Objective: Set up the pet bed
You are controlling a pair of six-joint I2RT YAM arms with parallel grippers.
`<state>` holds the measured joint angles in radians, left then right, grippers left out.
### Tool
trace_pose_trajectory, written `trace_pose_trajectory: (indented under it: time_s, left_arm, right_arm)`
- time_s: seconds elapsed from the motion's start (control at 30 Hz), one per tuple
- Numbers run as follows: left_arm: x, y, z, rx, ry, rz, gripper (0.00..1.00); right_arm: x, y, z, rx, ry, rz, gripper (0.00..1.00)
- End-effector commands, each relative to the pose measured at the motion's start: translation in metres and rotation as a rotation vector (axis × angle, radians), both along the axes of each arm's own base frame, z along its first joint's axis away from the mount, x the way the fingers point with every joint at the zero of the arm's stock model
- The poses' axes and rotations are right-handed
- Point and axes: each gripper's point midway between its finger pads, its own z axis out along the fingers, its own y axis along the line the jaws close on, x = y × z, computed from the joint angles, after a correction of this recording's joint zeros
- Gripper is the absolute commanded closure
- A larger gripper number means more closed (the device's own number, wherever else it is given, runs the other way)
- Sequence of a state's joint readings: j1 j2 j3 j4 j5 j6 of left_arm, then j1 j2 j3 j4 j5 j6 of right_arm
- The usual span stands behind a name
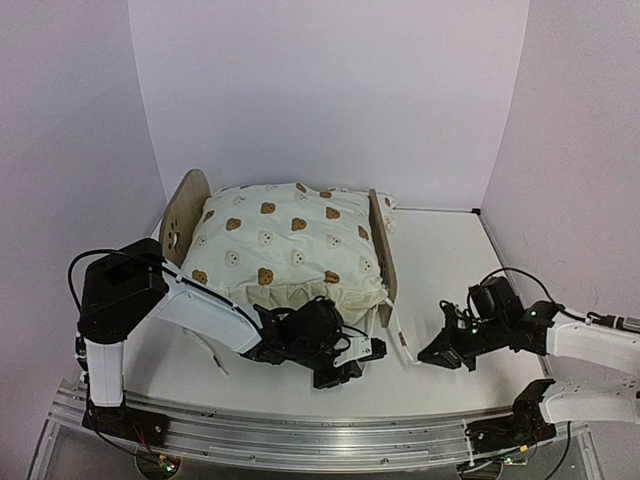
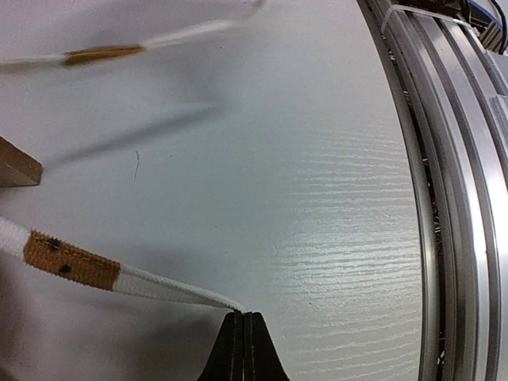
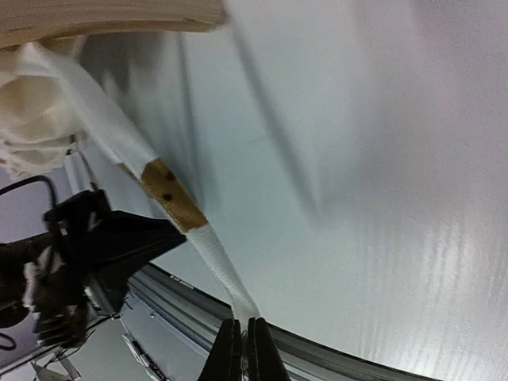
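The pet bed (image 1: 383, 250) stands at the back of the table, its rounded headboard (image 1: 184, 218) on the left and its footboard on the right. Cream bear-print bedding (image 1: 288, 245) is piled on it. My left gripper (image 2: 244, 316) is shut on the end of a white tie strap (image 2: 159, 284) with a tan patch, low over the table in front of the bed (image 1: 376, 349). My right gripper (image 3: 244, 321) is shut on another white strap (image 3: 214, 258) with a tan patch. That strap runs up to the wooden board (image 3: 111, 16) and the bedding (image 3: 32, 119). In the top view the right gripper (image 1: 434, 354) sits just right of the footboard's near end.
A third loose strap (image 2: 103, 54) lies on the table, and a wooden corner (image 2: 16, 163) shows at the left wrist view's left edge. The metal rail (image 1: 300, 430) runs along the near table edge. White walls close in the back and sides. The left arm (image 3: 95, 246) is near the right gripper.
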<state>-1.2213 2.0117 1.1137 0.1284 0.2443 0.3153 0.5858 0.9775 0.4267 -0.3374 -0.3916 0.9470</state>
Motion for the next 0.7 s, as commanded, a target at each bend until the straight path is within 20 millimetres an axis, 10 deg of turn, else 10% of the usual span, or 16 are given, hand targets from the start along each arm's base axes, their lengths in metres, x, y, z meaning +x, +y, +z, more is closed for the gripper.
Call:
trace_pose_trajectory:
  time_s: [0.0, 0.07, 0.17, 0.3, 0.67]
  left_arm:
    - [-0.001, -0.02, 0.006, -0.029, 0.008, -0.035, 1.0]
    - [0.0, -0.023, 0.006, -0.029, 0.002, -0.041, 1.0]
    - [-0.002, -0.023, 0.008, -0.029, 0.003, -0.066, 0.98]
    - [-0.006, -0.015, 0.02, -0.022, 0.002, -0.089, 0.7]
    - [-0.022, 0.092, 0.108, -0.003, 0.091, -0.166, 0.36]
  right_arm:
    - [0.0, -0.01, -0.02, -0.055, 0.066, -0.091, 1.0]
    - [0.002, -0.008, -0.023, -0.075, 0.067, -0.063, 0.98]
    - [0.008, 0.0, -0.015, -0.074, 0.046, -0.008, 0.68]
    - [0.021, -0.001, 0.001, -0.139, -0.015, 0.037, 0.41]
    - [0.135, 0.034, 0.108, -0.265, -0.424, 0.095, 0.39]
